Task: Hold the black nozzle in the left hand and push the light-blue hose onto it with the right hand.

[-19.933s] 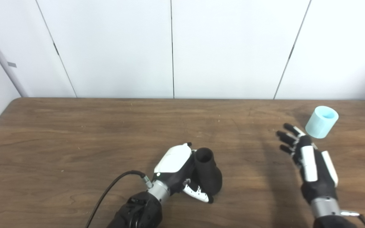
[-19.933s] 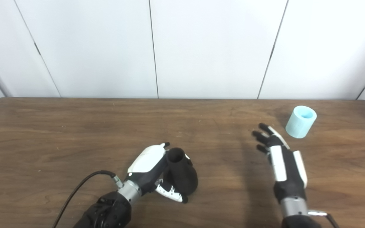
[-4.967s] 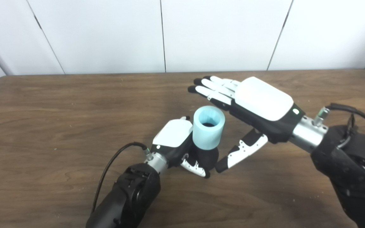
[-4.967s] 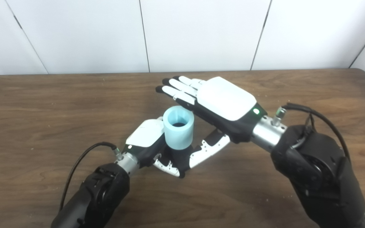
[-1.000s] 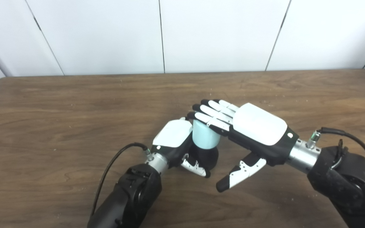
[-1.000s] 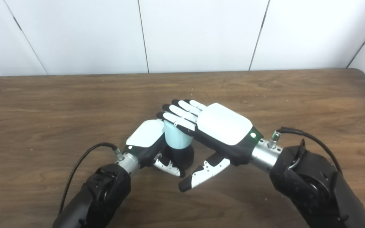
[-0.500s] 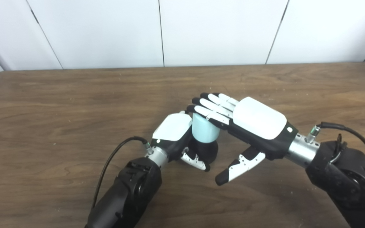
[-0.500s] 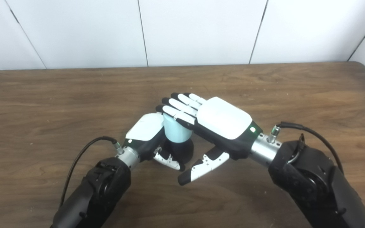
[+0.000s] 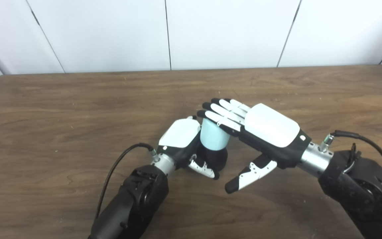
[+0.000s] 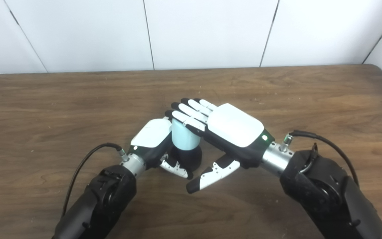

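Note:
The black nozzle (image 9: pixel 217 157) stands upright on the brown table, and my left hand (image 9: pixel 181 139) is shut around its base from the left. The light-blue hose (image 9: pixel 211 138), a short cylinder, sits over the nozzle's neck and hides it. My right hand (image 9: pixel 260 127) lies flat and open above, palm down, with its fingers (image 9: pixel 218 114) covering the hose's top; its thumb (image 9: pixel 249 174) hangs free to the right of the nozzle. In the right eye view the hose (image 10: pixel 184 137) shows between the left hand (image 10: pixel 152 134) and the right hand (image 10: pixel 232 127).
A black cable (image 9: pixel 119 169) loops from my left wrist over the table (image 9: pixel 45 116). White wall panels (image 9: pixel 164 33) rise behind the far table edge. Bare wood lies to the left, right and behind the hands.
Over five seconds my right hand came down onto the hose's top, which had been uncovered, and the hose sits lower on the nozzle. In the last second nothing shifts except slight camera movement.

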Robot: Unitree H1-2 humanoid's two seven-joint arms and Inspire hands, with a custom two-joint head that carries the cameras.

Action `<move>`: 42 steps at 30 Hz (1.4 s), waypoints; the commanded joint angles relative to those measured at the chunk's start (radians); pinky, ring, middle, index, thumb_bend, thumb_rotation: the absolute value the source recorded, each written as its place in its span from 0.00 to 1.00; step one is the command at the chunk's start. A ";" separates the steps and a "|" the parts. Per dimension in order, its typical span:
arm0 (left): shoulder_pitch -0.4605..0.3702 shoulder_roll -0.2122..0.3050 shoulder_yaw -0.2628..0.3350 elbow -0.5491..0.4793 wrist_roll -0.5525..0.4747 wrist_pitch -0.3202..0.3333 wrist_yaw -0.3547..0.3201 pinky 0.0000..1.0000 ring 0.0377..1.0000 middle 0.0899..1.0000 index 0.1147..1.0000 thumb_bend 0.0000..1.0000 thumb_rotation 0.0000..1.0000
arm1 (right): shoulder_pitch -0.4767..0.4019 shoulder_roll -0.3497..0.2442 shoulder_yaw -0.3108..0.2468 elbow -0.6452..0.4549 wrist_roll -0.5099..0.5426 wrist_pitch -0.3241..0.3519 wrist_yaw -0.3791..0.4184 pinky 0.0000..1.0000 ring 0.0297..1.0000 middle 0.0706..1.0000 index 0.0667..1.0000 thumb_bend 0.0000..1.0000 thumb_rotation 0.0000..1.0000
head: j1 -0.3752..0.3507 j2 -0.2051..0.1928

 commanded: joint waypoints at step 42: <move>0.043 0.034 -0.035 0.084 0.017 0.025 -0.096 1.00 0.73 0.49 0.41 0.52 0.00 | 0.046 -0.040 0.066 0.038 0.006 0.012 0.116 1.00 0.99 1.00 0.99 0.68 1.00 | 0.003 0.002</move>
